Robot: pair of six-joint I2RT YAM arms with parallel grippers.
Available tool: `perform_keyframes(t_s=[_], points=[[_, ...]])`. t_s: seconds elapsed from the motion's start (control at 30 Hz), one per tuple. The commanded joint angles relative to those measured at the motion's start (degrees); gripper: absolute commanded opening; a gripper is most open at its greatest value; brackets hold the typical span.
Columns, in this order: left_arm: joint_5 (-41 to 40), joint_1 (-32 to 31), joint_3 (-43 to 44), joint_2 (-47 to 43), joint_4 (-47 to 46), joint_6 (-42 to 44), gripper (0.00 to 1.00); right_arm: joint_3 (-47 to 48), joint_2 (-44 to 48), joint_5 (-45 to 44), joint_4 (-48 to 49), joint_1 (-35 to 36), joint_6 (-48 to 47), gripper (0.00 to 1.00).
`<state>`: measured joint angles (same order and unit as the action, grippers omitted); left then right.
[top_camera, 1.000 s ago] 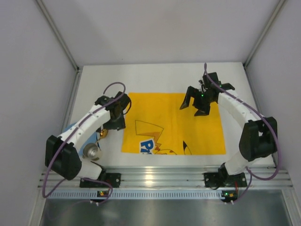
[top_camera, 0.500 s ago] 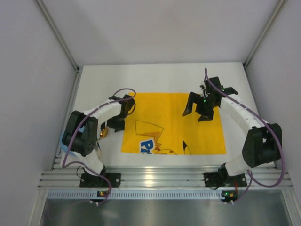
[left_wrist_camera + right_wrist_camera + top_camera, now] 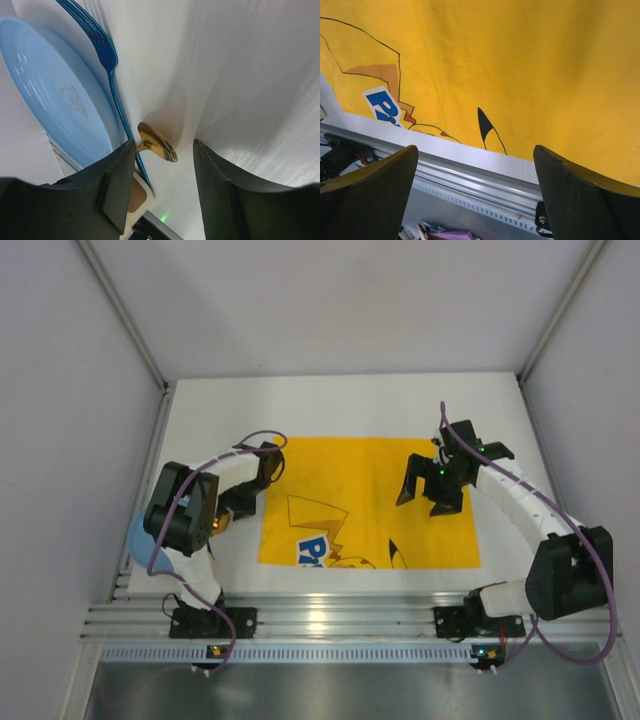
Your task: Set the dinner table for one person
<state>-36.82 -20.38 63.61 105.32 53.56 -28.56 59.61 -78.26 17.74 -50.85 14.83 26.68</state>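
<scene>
Gold spoon [image 3: 158, 146] lies framed by my left gripper [image 3: 164, 150], half open and empty, ready for pickup; right gripper [image 3: 475, 150] hovers open, empty.

**Left wrist cam: gold spoon right in the gap**

The left gripper [image 3: 164, 150] had its 2 dark fingers [image 3: 117, 185] half open over the white dinner table [image 3: 240, 75]. A gold spoon [image 3: 157, 145] sat between them, closer to 1 finger. A blue fork [image 3: 107, 55] ran along the light blue plate [image 3: 50, 100] rim, handle just beside the spoon.
</scene>
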Motion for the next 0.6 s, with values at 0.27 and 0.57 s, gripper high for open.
perform_keyframes(t_s=[0.27,0.57], points=[[-0.4,3.2,1.7,4.6,-5.2,3.2,0.17,2.2,1.0,-1.6,-2.4,-0.9,-3.4,1.00],[6.8,3.0,9.9,4.5,-0.7,1.9,0.00,1.9,1.5,-3.0,-2.4,-1.0,-3.9,1.00]])
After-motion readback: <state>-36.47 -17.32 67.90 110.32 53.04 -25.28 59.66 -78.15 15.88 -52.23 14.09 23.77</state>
